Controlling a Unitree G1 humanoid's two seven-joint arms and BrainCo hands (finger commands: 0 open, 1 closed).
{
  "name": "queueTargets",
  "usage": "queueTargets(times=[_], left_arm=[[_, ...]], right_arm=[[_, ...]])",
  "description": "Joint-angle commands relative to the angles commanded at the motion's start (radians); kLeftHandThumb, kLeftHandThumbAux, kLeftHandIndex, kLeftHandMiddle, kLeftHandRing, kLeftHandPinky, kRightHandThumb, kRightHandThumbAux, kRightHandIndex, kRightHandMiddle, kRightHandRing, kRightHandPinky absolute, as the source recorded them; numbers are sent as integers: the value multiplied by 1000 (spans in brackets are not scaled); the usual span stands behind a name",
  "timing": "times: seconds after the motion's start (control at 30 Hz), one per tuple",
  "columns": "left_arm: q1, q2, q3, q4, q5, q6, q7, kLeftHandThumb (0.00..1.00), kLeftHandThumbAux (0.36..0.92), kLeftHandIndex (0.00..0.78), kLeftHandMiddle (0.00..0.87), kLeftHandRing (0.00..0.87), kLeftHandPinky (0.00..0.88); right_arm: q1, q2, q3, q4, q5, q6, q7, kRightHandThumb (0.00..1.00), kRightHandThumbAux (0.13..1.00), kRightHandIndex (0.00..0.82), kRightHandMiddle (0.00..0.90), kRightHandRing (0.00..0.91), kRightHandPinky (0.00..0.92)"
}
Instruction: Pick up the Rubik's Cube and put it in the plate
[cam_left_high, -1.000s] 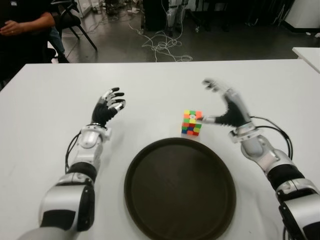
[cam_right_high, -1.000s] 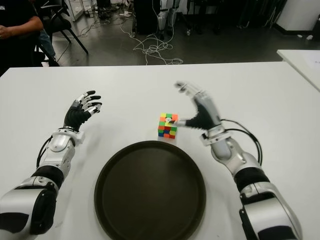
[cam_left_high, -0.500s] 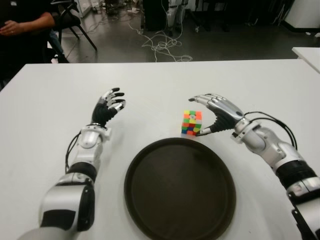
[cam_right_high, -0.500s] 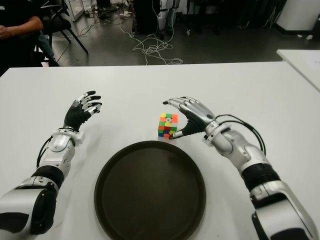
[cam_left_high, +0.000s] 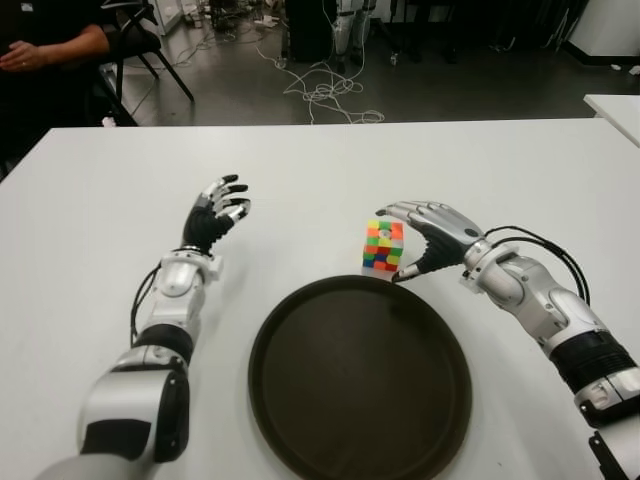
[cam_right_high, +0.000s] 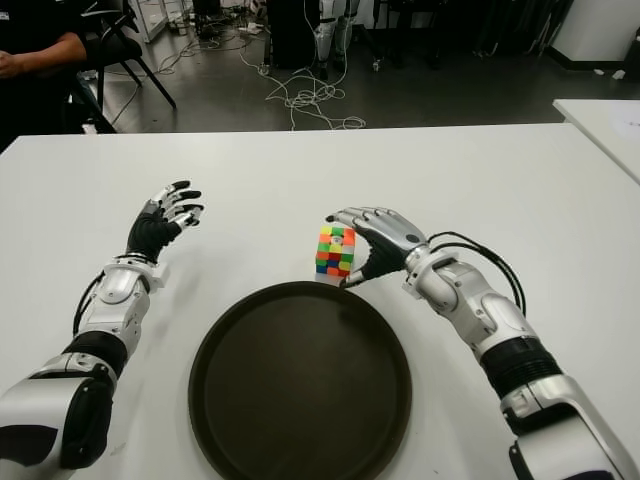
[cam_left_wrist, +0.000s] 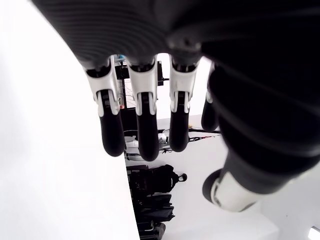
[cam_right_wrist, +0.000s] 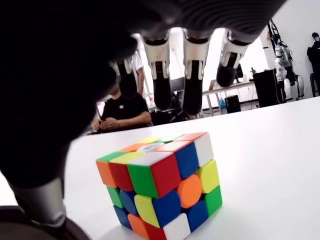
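The Rubik's Cube (cam_left_high: 383, 246) stands on the white table (cam_left_high: 300, 170), just beyond the far rim of the round dark plate (cam_left_high: 360, 375), which holds nothing. My right hand (cam_left_high: 418, 238) cups the cube from its right side, open. Its fingers arch over the cube's top and its thumb (cam_left_high: 404, 272) points down by the near right corner, close to the plate's rim. In the right wrist view the cube (cam_right_wrist: 160, 187) sits under the fingers (cam_right_wrist: 192, 75) with a gap between them. My left hand (cam_left_high: 215, 212) shows to the cube's left, fingers spread, holding nothing.
A person (cam_left_high: 45, 45) sits at the back left beyond the table's far corner. Cables (cam_left_high: 325, 90) lie on the floor behind the table. Another white table's corner (cam_left_high: 615, 105) shows at the far right.
My right hand has swung down from a raised, palm-sideways pose and closed in around the cube from the right. The cube, the plate and the left hand have stayed put.
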Motion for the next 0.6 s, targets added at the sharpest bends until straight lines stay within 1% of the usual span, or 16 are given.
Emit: queueTargets(times=[0.33,0.6], left_arm=[[-1,1,-5,-2,6,9,9,111,776,196,257,266,308],[-2,3,-9,0,11,17,17,112,793,194,258,270,312]], right_arm=[[0,-2,8,-2,4,1,-3,0,732,157,194,187,150],[0,2,10,1,0,8,-15,0,739,165,196,191,152]])
